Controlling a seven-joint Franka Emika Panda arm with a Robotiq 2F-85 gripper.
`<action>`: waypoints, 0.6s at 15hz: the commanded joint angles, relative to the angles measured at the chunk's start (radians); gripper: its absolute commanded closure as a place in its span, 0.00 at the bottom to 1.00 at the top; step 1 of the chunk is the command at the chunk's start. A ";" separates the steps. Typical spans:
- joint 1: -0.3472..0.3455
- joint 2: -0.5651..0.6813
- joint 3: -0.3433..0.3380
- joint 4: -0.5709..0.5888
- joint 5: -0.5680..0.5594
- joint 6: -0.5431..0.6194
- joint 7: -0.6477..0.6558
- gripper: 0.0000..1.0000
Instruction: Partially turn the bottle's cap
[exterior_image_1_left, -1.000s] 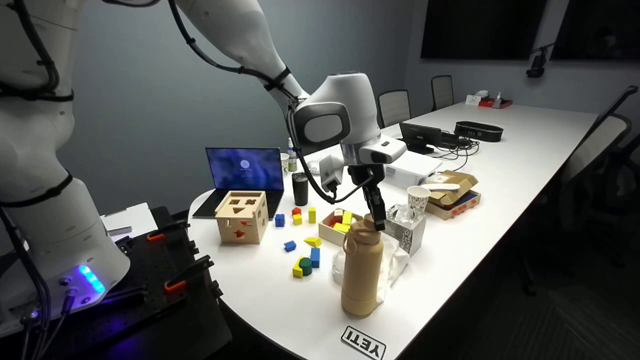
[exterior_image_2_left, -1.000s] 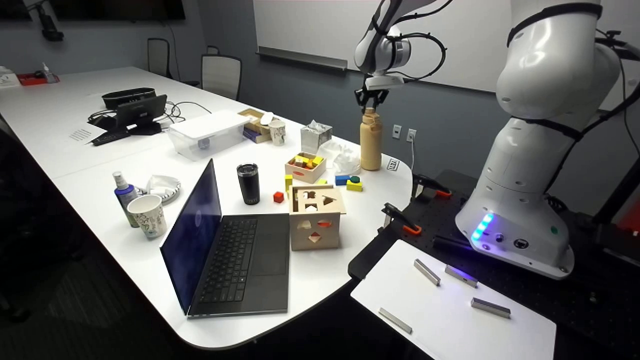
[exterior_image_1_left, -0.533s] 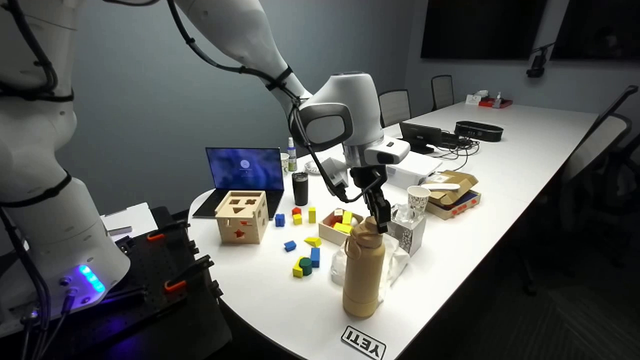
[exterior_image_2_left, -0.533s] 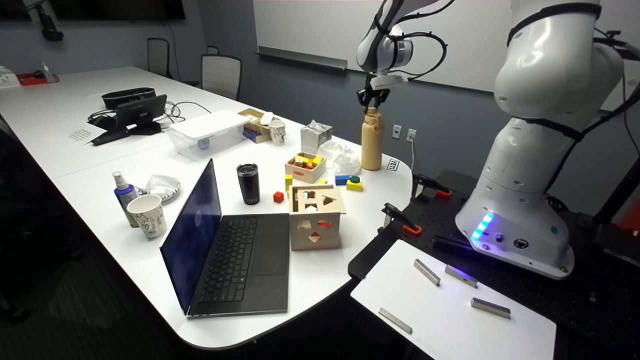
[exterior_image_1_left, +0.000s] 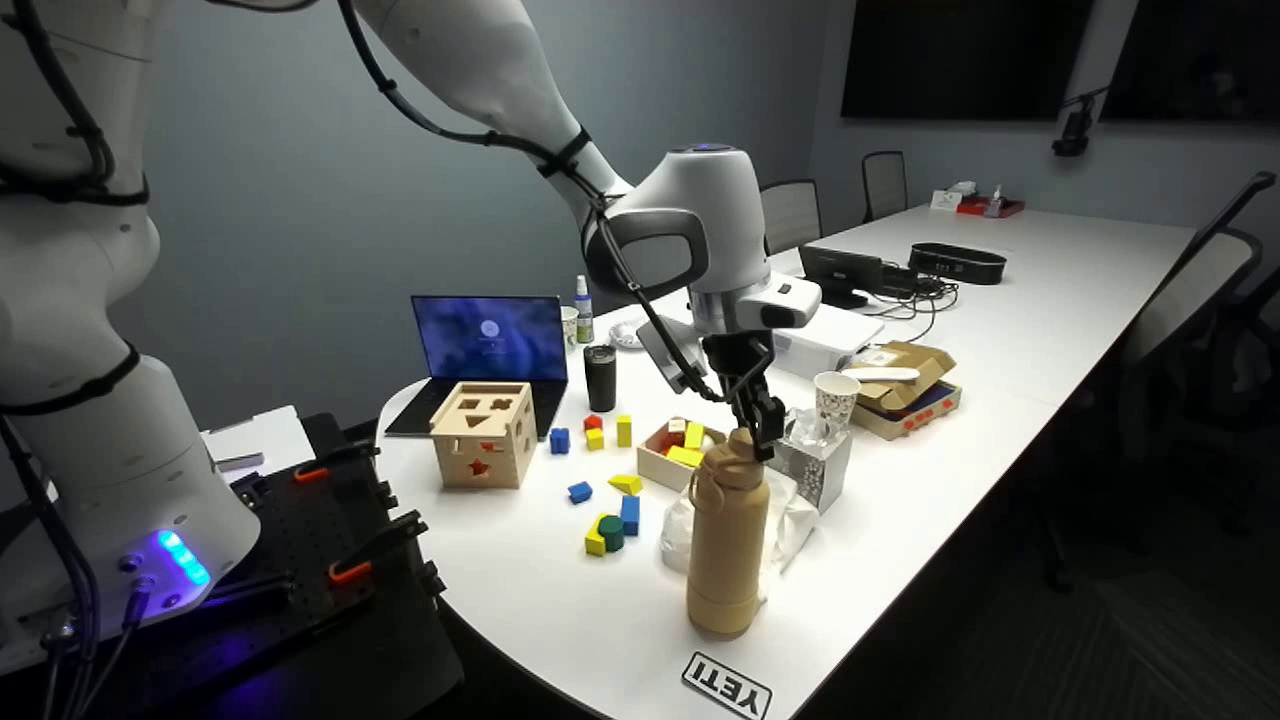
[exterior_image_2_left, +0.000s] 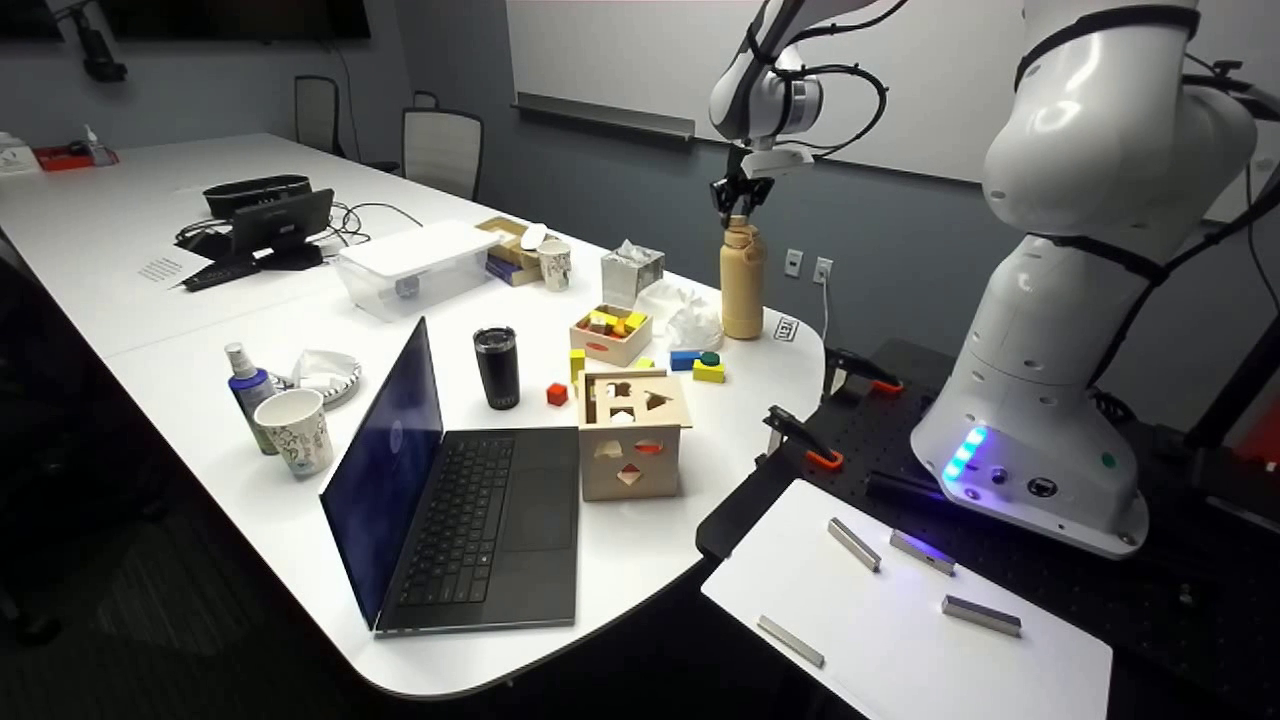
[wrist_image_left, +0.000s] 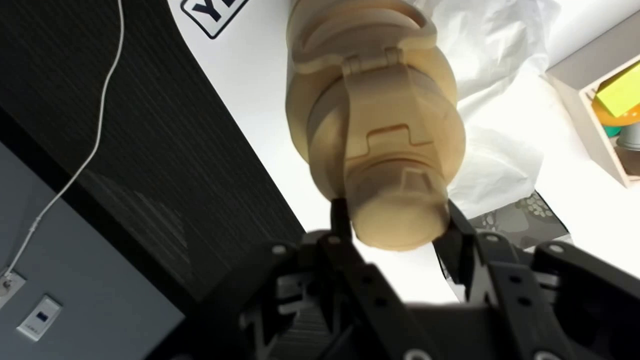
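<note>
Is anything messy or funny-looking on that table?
A bit messy: toy blocks lie scattered outside the wooden tray that holds others, and a thin white sheet is crumpled beside the tan bottle. Nothing looks spilled.

Arm (exterior_image_1_left: 470, 70) glossy wht, fat rounded segs, dk-grey rounded frame (exterior_image_1_left: 655, 222) + silver ring (exterior_image_1_left: 708, 311) toward tip; base (exterior_image_2_left: 1030, 465), just off desk's (exterior_image_2_left: 745, 440) rounded end edge, has blue lt strip (exterior_image_2_left: 965, 453), dk round badge (exterior_image_2_left: 1042, 487), sm. grn dot (exterior_image_2_left: 1108, 460). Blk cable (exterior_image_1_left: 430, 125) runs loosely along arm, cinched w/ blk straps (exterior_image_1_left: 565, 152). Gripper (wrist_image_left: 400, 220) mostly blk, jointed links, pale round screw heads (wrist_image_left: 279, 249), some blurred.
</note>
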 joint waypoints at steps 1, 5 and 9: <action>-0.022 0.030 0.029 0.036 0.041 -0.045 -0.046 0.80; -0.016 0.033 0.015 0.047 0.030 -0.051 -0.029 0.80; -0.014 0.028 0.001 0.044 0.032 -0.052 -0.009 0.28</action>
